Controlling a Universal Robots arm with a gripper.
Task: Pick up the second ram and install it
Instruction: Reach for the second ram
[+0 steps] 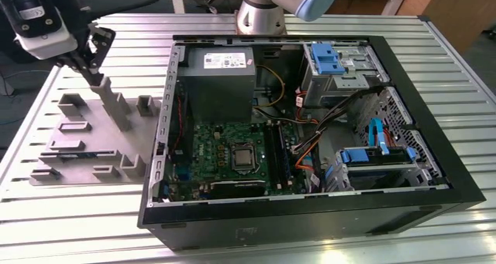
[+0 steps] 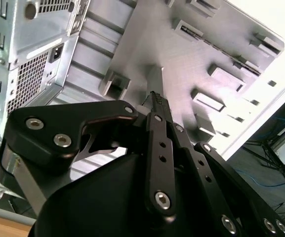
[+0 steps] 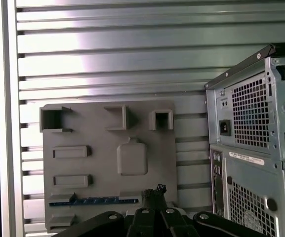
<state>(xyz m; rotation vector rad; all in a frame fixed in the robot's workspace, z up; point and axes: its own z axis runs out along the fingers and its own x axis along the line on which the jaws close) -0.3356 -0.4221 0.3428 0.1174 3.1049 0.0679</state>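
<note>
Fingers [image 2: 158, 129] look pinched together with nothing in them. The gripper [image 1: 96, 79] tips are right by the tall post [image 1: 115, 108] on the gray fixture tray [image 1: 104, 137]. The second ram [image 3: 93, 200] sits on edge in a tray slot, untouched, outside the PC case [image 1: 310, 217]. So I reckon I'm on the approach-to-pick step. The grab calls for opening up and squaring across the stick's flat faces.

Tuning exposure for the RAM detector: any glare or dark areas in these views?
Second wrist view: fixture plate washes out to white toward one corner. First wrist view: bright glare bands on the table slats; the second ram is evenly lit. Exterior view: even light, mild sheen on the slats, inside of the computer case darker.
</note>
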